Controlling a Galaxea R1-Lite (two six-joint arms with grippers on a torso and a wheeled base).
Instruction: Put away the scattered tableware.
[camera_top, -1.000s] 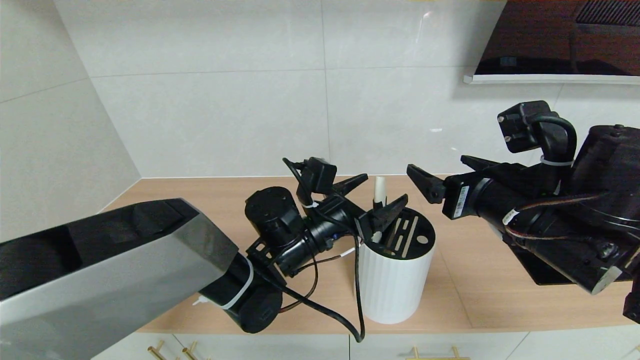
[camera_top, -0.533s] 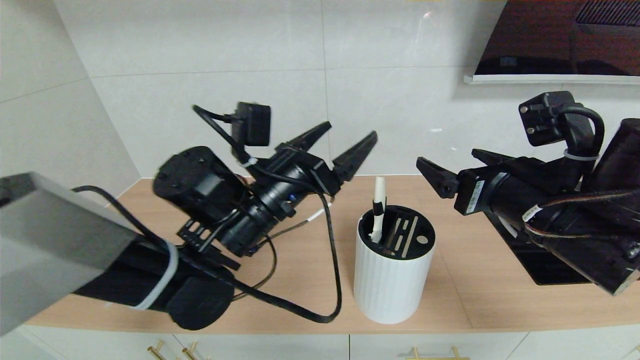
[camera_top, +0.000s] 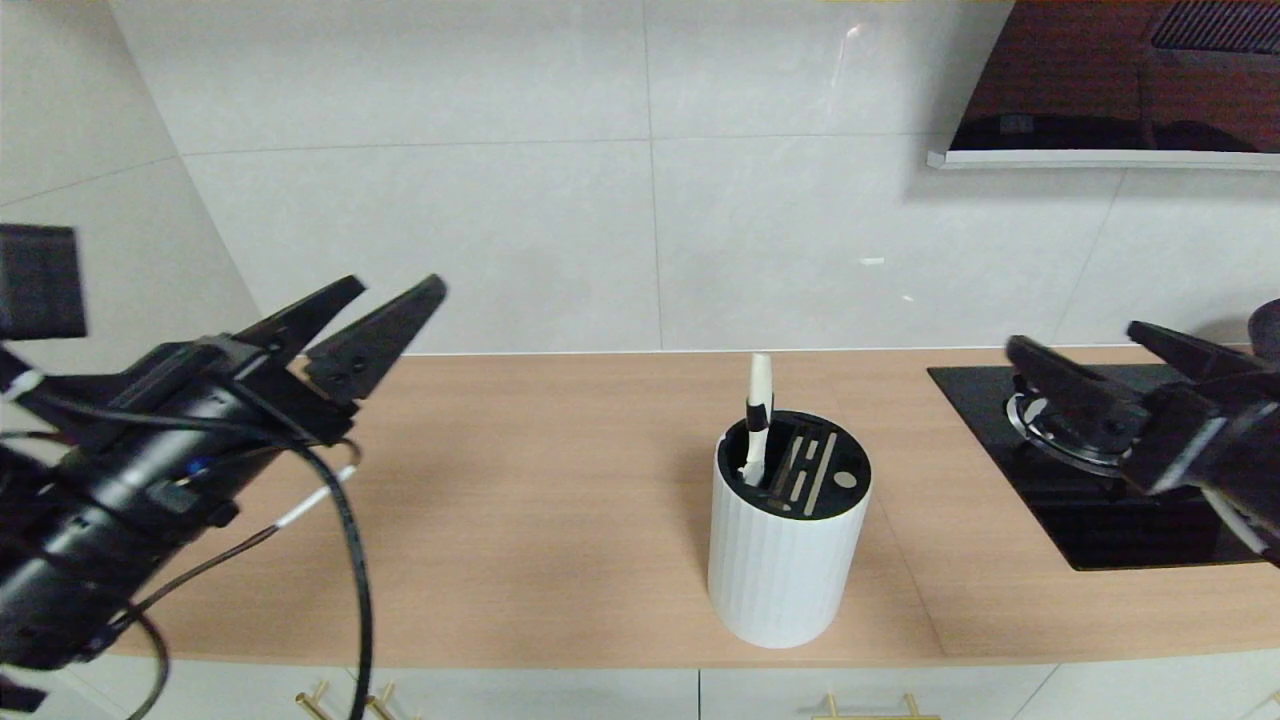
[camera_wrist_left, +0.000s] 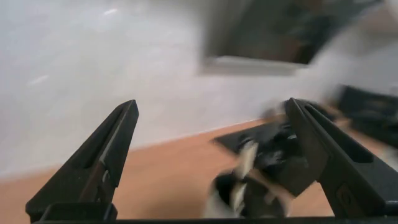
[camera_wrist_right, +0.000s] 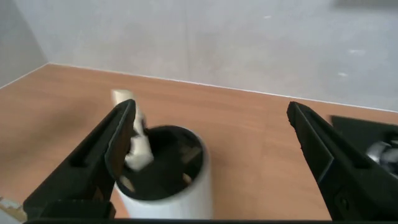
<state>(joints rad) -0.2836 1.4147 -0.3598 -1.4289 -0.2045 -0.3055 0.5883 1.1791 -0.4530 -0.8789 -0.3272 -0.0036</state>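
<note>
A white ribbed utensil holder (camera_top: 788, 545) with a black slotted top stands near the front edge of the wooden counter (camera_top: 540, 500). One white-handled utensil (camera_top: 757, 400) with a black band sticks up from it. The holder (camera_wrist_right: 165, 180) and the utensil (camera_wrist_right: 134, 143) also appear in the right wrist view, and blurred in the left wrist view as holder (camera_wrist_left: 239, 193). My left gripper (camera_top: 385, 305) is open and empty, raised at the far left, well away from the holder. My right gripper (camera_top: 1085, 355) is open and empty at the far right, above the stove.
A black cooktop with a burner (camera_top: 1060, 440) lies on the counter at the right. A dark range hood (camera_top: 1120, 90) hangs on the tiled wall above it. Cabinet fronts with gold handles (camera_top: 320, 700) run below the counter edge.
Both arms have drawn back from the holder: the left gripper rose and swung far left, the right one pulled away to the right. The utensil stays standing in the holder.
</note>
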